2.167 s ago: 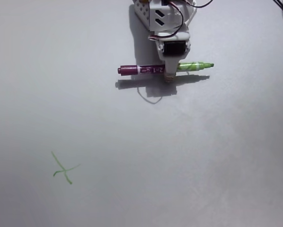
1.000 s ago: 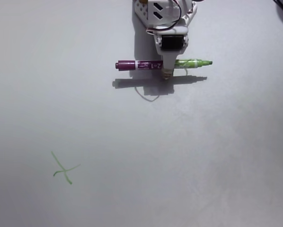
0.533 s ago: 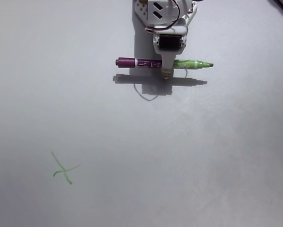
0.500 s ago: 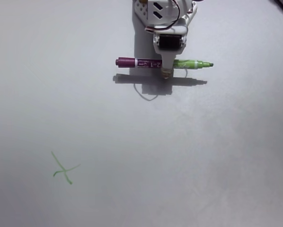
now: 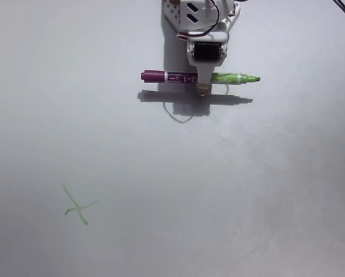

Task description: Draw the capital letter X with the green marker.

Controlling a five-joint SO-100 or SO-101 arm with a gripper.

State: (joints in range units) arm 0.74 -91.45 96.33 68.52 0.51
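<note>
We see 1 fixed view looking down on a pale grey surface (image 5: 265,190). At top centre, the white robot arm (image 5: 198,17) reaches in from the upper edge. Its claw (image 5: 203,81) is closed on the green marker (image 5: 200,77), gripping it approx. at mid-length, w/ the finger ends poking just below the pen. The marker lies horizontal in the frame: maroon-purple half w/ white label to the left, light green half and green tip to the right. A dark shadow of pen and claw falls on the surface just below them, apart from the pen, so the marker seems to be held above the surface.

Well apart, in the lower left of the view, sits the capital letter X (image 5: 78,206): 2 thin, crooked green strokes crossing, much shorter than the marker.
</note>
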